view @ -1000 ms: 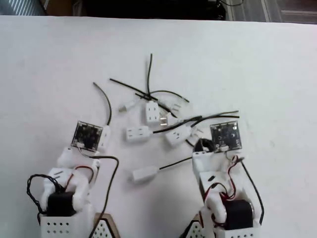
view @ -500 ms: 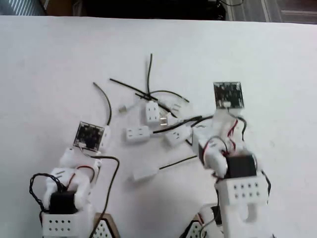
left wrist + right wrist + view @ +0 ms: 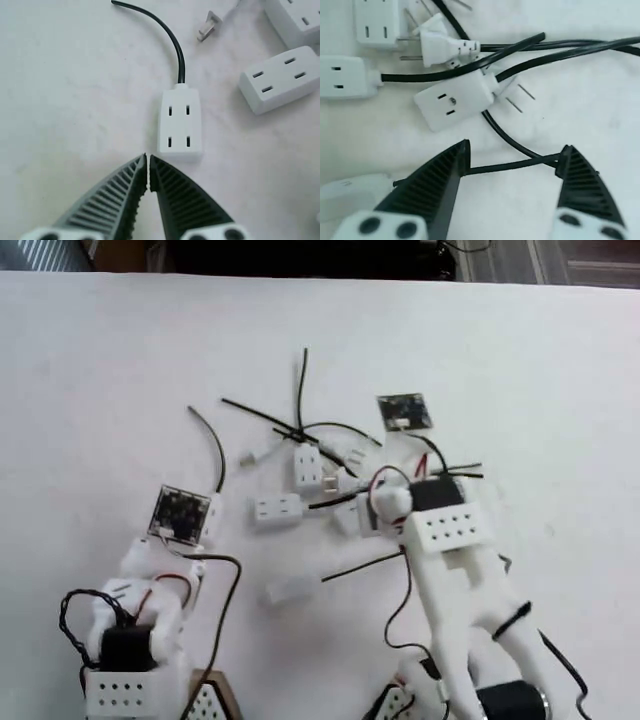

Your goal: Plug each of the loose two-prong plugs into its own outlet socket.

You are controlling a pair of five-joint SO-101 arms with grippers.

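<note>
My left gripper (image 3: 148, 159) is shut and empty, its tips just short of a white outlet socket (image 3: 179, 121) on a black cord. My right gripper (image 3: 514, 152) is open and empty above a thin black cord (image 3: 510, 164) that crosses between its fingers. Beyond it lie a white socket (image 3: 454, 101), a two-prong plug (image 3: 514, 94) beside that socket, and a second plug (image 3: 445, 46). In the high view the right arm (image 3: 445, 530) reaches over the tangle of sockets (image 3: 308, 465) and cords, and the left arm (image 3: 140, 610) sits at the near left.
More sockets lie around: one (image 3: 278, 508) left of the pile, one (image 3: 293, 589) nearer the arms, two others (image 3: 375, 20) (image 3: 345, 75). A small plug (image 3: 262, 453) lies at the pile's left. Black cords (image 3: 260, 415) fan out behind. White table (image 3: 540, 370) is bare at right.
The right arm has risen and stretched forward and leftward over the pile of sockets and plugs. The left arm has stayed where it was.
</note>
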